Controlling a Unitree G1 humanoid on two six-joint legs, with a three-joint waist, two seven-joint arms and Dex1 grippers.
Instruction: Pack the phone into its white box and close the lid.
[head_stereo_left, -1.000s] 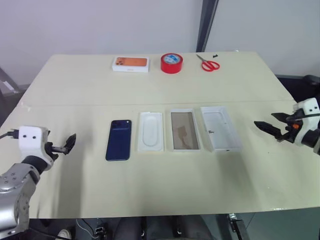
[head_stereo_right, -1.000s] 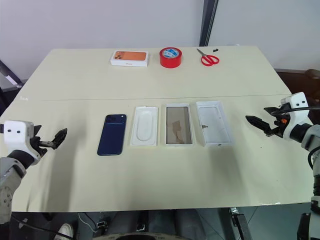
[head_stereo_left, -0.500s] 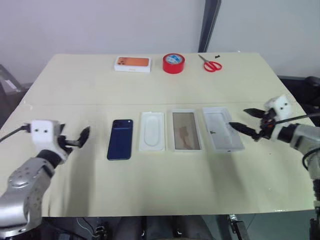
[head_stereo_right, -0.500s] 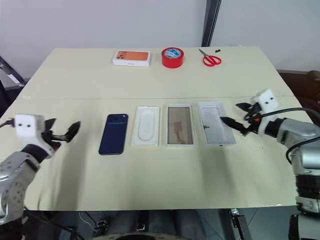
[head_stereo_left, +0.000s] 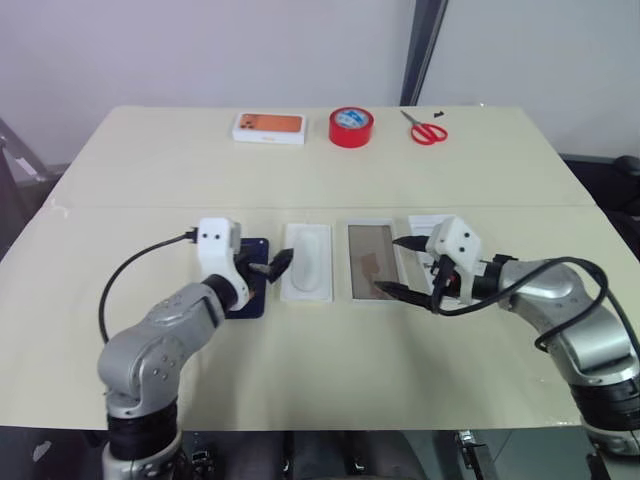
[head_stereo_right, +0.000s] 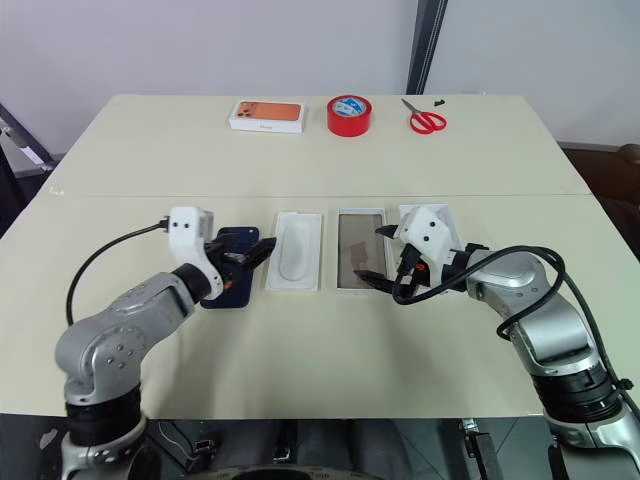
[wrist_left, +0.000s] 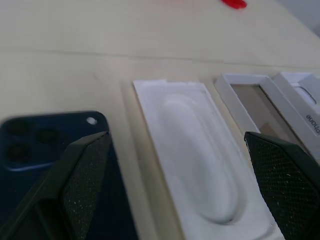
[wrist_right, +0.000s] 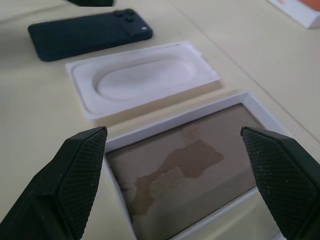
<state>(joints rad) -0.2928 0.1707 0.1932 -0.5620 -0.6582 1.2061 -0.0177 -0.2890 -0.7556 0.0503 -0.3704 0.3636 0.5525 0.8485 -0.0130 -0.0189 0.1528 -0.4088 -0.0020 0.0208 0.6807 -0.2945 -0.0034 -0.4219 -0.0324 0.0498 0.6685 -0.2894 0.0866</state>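
One phone (head_stereo_right: 232, 266); two white boxes (head_stereo_right: 359, 249); one insert tray (head_stereo_right: 296, 250); one lid (head_stereo_left: 424, 222); one tape roll (head_stereo_right: 349, 115); one scissors (head_stereo_right: 427, 121).

My right gripper (head_stereo_right: 383, 255) hides most of the lid (head_stereo_right: 414, 213); my left arm covers part of the phone (head_stereo_right: 238, 240) (camera corner blurred at wrist).

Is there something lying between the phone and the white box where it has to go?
Yes. The white insert tray lies flat on the table between the phone and the white box, side by side with both. The phone must be carried over it or around it.
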